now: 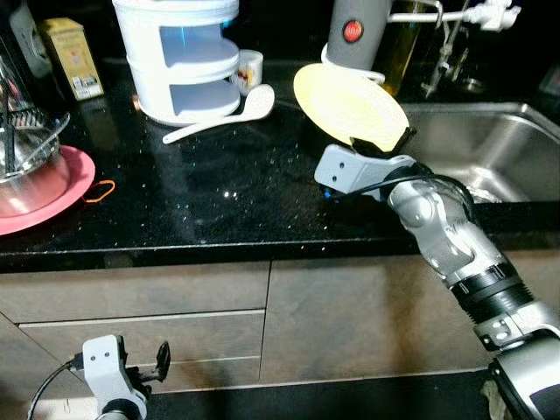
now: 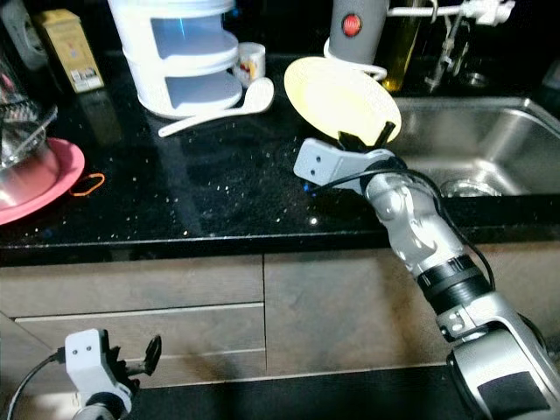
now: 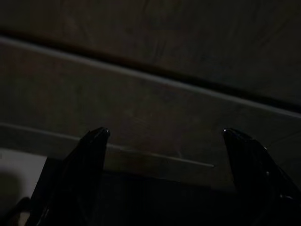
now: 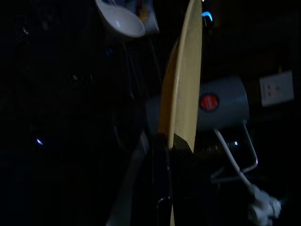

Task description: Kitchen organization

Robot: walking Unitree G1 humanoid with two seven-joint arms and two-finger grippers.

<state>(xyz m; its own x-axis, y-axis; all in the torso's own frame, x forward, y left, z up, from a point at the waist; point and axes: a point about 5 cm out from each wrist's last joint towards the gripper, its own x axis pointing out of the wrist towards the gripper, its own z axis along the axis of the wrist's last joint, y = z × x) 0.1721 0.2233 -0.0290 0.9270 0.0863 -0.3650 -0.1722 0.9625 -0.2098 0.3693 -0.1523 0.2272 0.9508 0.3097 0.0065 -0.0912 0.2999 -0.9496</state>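
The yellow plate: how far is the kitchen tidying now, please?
Nothing looks finished. In hand: the right gripper holds the yellow plate by its rim, tilted above the counter beside the sink. Left: the white spoon and pink plate lie on the counter. The left gripper hangs open, idle.

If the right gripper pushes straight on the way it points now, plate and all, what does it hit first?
Likely the grey appliance with the red button right behind the yellow plate that the right gripper grips; depth is unclear.

Yellow plate pinched at the counter
Right gripper jaws clamp its near rim; sink just beside.
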